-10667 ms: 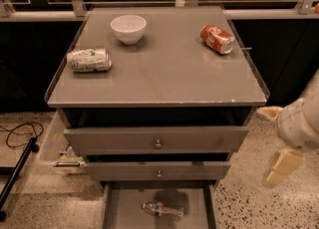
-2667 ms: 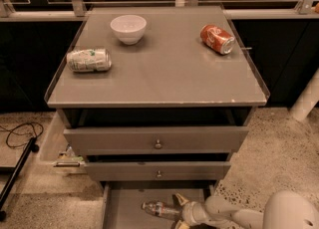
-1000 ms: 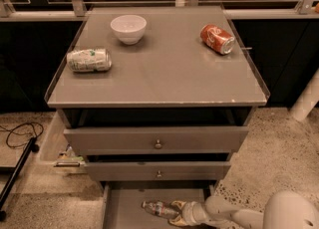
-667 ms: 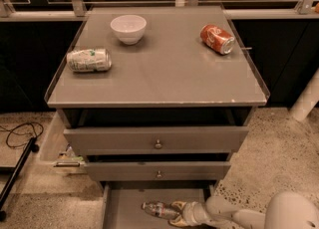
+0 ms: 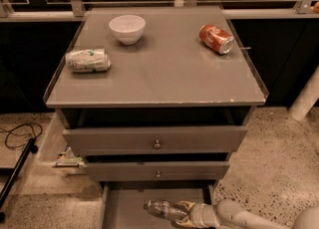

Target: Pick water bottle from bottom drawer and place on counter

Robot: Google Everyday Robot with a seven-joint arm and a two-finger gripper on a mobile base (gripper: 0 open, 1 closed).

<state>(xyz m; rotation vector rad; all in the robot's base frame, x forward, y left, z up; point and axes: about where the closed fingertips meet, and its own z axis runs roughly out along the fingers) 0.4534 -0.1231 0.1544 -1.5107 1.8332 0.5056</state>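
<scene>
The water bottle (image 5: 162,208) lies on its side in the open bottom drawer (image 5: 124,208), cap end to the left. My gripper (image 5: 183,212) reaches in from the lower right, with a finger (image 5: 186,205) against the bottle's right end; it looks closed around it. The arm (image 5: 239,216) runs off to the lower right. The grey counter (image 5: 164,68) is above, over the two upper drawers.
On the counter sit a white bowl (image 5: 127,28) at the back left, a crushed silver-green can (image 5: 88,59) on the left and a red soda can (image 5: 216,38) at the back right. Two upper drawers (image 5: 155,140) with knobs overhang the bottom drawer. A black cable (image 5: 20,133) lies on the floor left.
Over the last second the gripper has stayed at the bottle's right end in the drawer. The bottle has moved a little to the right. Long before, the arm was outside the drawer at the right.
</scene>
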